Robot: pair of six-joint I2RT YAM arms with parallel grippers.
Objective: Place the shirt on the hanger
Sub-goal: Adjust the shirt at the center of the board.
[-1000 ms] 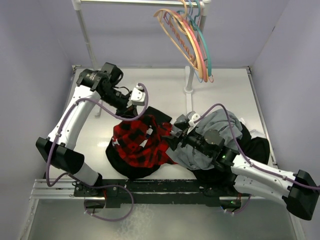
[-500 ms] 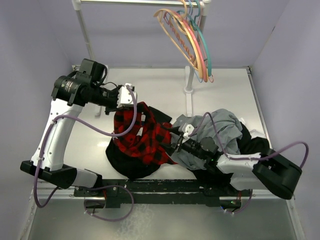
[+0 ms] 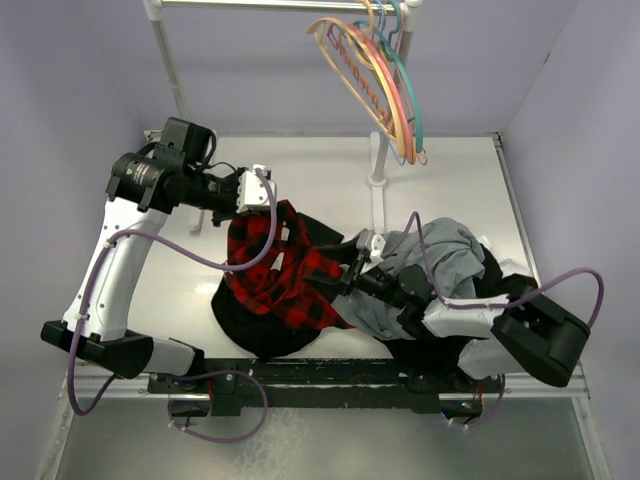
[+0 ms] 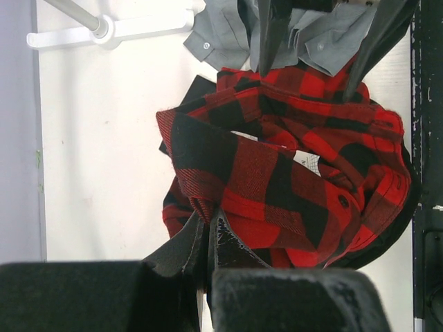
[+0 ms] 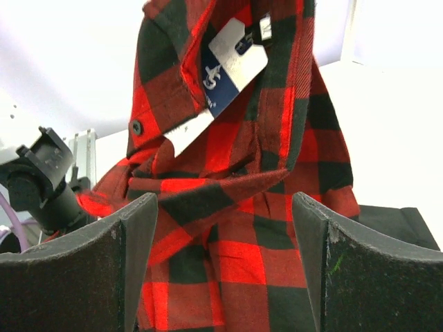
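Observation:
The red-and-black plaid shirt (image 3: 285, 275) lies bunched in the middle of the table, with one edge pulled up towards the back left. My left gripper (image 3: 262, 205) is shut on that raised edge; in the left wrist view its tips (image 4: 210, 220) pinch a fold of the shirt (image 4: 291, 159). My right gripper (image 3: 346, 280) stands open at the shirt's right side. In the right wrist view the shirt (image 5: 235, 159) fills the gap between the wide-apart fingers (image 5: 135, 228), and its label shows near the top. The tan hanger (image 3: 352, 72) hangs on the rail at the back.
A pink hanger (image 3: 385, 95) and a teal hanger (image 3: 410, 90) hang beside the tan one. The rack's white post (image 3: 378, 160) stands behind the clothes. A grey garment (image 3: 455, 255) lies under my right arm, and a black garment (image 3: 245, 325) sits beneath the shirt.
My left arm has swung back and to the left, lifting the shirt's edge. My right arm has turned so its gripper faces the shirt, and its jaws have narrowed a little.

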